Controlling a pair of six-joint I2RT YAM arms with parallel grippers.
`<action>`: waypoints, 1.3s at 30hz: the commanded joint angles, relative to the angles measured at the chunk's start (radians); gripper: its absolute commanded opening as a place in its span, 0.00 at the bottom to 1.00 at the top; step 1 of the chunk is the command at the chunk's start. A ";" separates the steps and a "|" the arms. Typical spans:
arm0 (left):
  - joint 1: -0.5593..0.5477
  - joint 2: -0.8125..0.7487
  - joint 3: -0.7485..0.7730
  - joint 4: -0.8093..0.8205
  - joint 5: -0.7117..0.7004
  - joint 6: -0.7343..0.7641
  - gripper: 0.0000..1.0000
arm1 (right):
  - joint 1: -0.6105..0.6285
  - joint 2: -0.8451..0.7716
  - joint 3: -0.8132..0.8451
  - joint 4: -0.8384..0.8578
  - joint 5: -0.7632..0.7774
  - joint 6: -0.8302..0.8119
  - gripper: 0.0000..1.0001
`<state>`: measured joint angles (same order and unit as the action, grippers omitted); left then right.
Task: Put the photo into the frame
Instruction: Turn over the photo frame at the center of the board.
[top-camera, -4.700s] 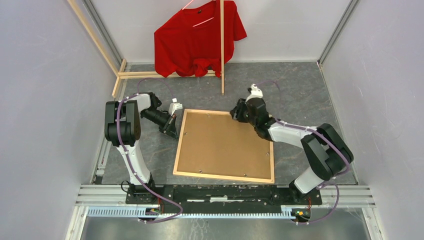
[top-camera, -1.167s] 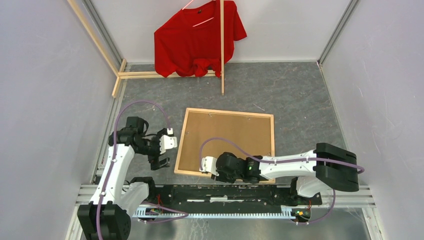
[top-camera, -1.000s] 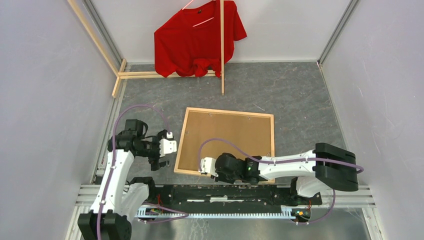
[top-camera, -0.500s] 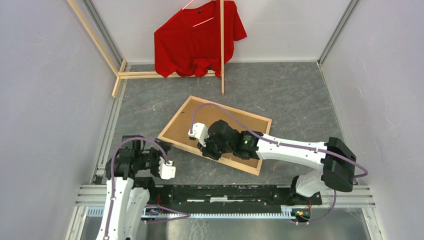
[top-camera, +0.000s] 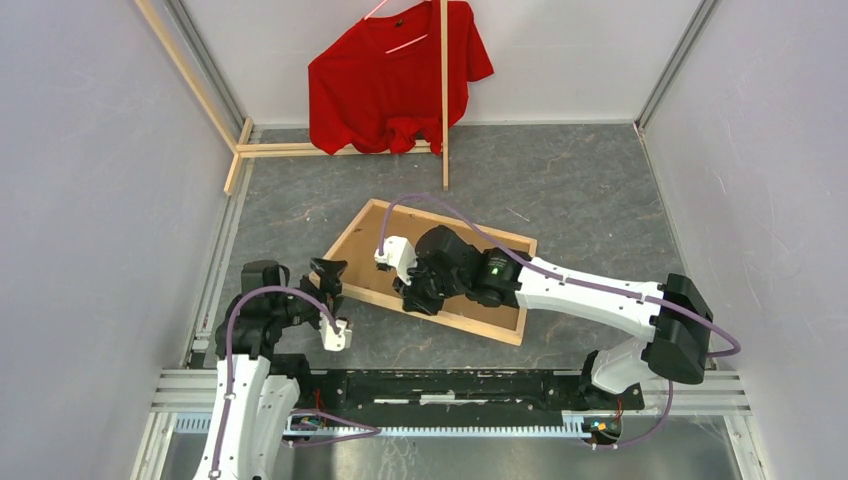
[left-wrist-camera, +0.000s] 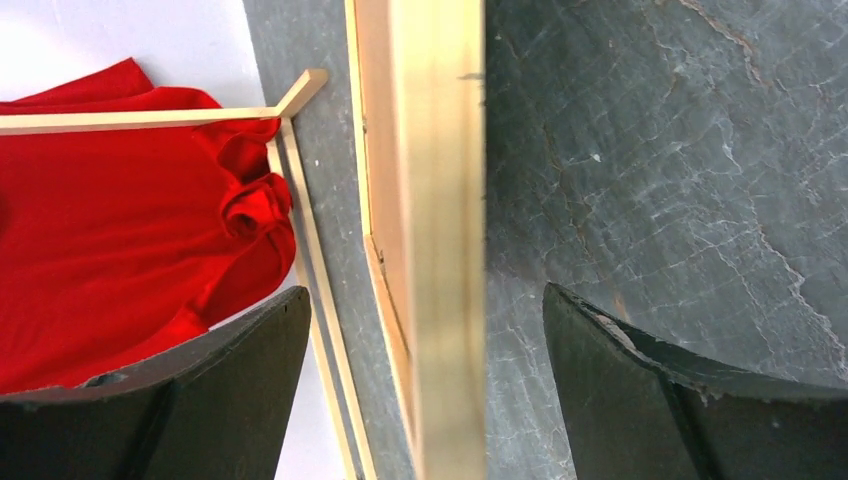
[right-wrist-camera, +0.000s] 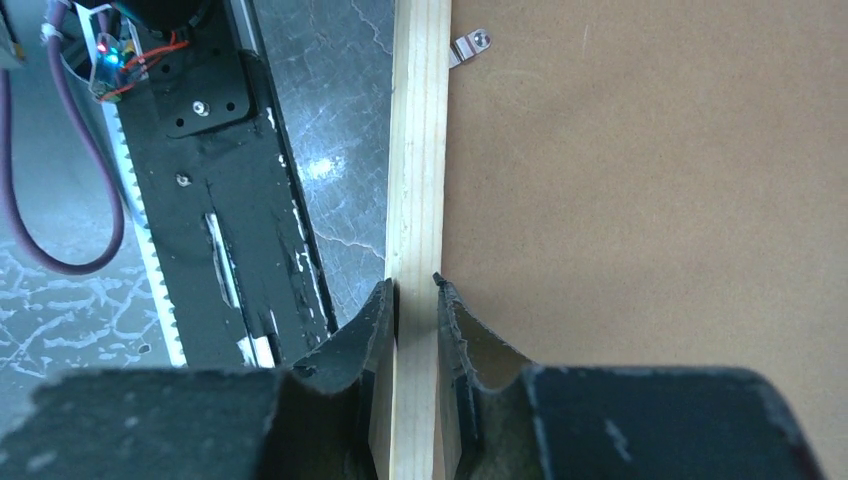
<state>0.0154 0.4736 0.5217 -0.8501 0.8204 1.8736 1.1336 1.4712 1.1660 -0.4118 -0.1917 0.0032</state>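
The frame (top-camera: 482, 329) is held back side up, turned askew above the grey floor, with its brown backing board (top-camera: 367, 252) showing. My right gripper (top-camera: 412, 298) is shut on the frame's near wood strip (right-wrist-camera: 417, 200), one finger on each side. The backing board (right-wrist-camera: 640, 200) fills the right of the right wrist view. My left gripper (top-camera: 329, 281) is open at the frame's left corner. In the left wrist view the frame's strip (left-wrist-camera: 437, 250) runs between its two fingers (left-wrist-camera: 235, 385) without touching either. The photo is hidden.
A red T-shirt (top-camera: 395, 80) hangs at the back wall among loose wood slats (top-camera: 444, 100) that stand and lie there. White walls close in left and right. The black base rail (top-camera: 450, 385) runs along the near edge. A metal clip (right-wrist-camera: 468, 45) sits on the backing board.
The right gripper has carried the frame back and left and turned it askew. The left arm has swung in so its open fingers straddle the frame's left corner, the jaws much wider.
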 joint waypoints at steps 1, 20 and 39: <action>0.000 0.035 0.048 -0.070 0.011 0.130 0.91 | -0.014 -0.019 0.112 0.063 -0.044 -0.005 0.07; -0.002 0.084 0.099 0.104 0.020 0.043 0.39 | -0.015 -0.077 0.195 -0.104 0.048 -0.076 0.77; 0.000 0.173 0.259 -0.032 0.044 -0.129 0.26 | 0.153 -0.025 0.159 -0.205 0.577 -0.314 0.92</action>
<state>0.0147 0.6479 0.7174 -0.8890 0.8146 1.8133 1.2827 1.4162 1.3113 -0.6235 0.2432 -0.2577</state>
